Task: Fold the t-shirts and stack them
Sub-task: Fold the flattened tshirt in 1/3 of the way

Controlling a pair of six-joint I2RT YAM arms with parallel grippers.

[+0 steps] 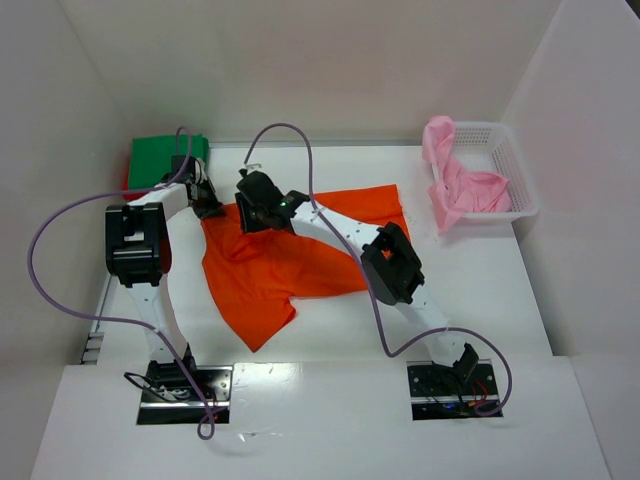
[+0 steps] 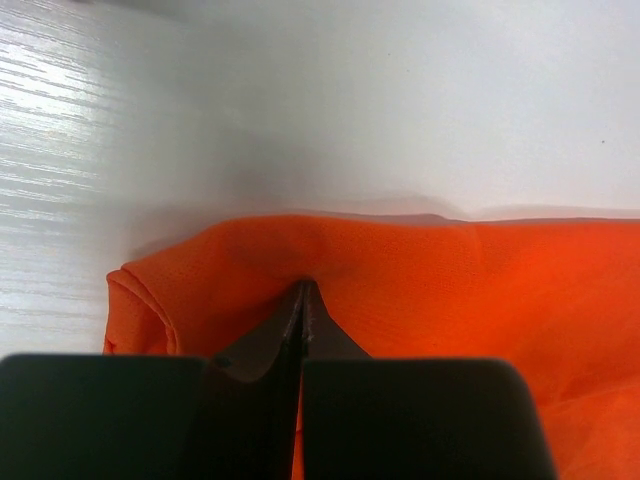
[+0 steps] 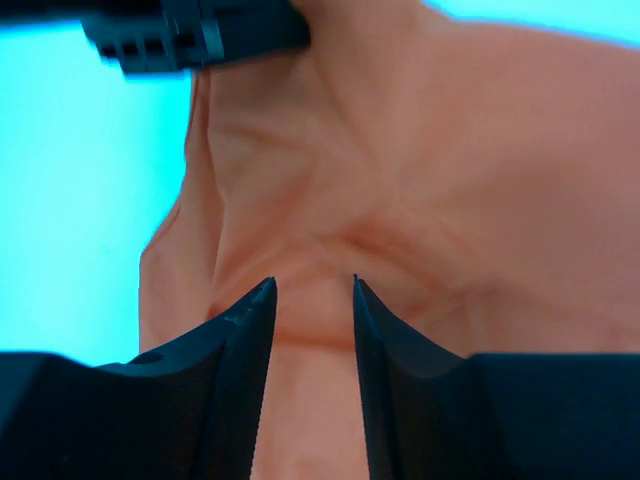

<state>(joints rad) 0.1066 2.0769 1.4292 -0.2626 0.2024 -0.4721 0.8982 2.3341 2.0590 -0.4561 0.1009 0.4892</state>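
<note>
The orange t-shirt lies spread and rumpled on the white table, one sleeve pointing to the near left. My left gripper is at its far left corner, jaws shut on an orange fold. My right gripper is just to its right above the shirt near the far edge, jaws partly open with nothing between the fingers. A folded green t-shirt lies at the far left with a red one showing under it. A pink t-shirt hangs out of the basket.
The white lattice basket stands at the far right by the wall. White walls close in the table on the left, back and right. The left gripper's body shows at the top of the right wrist view.
</note>
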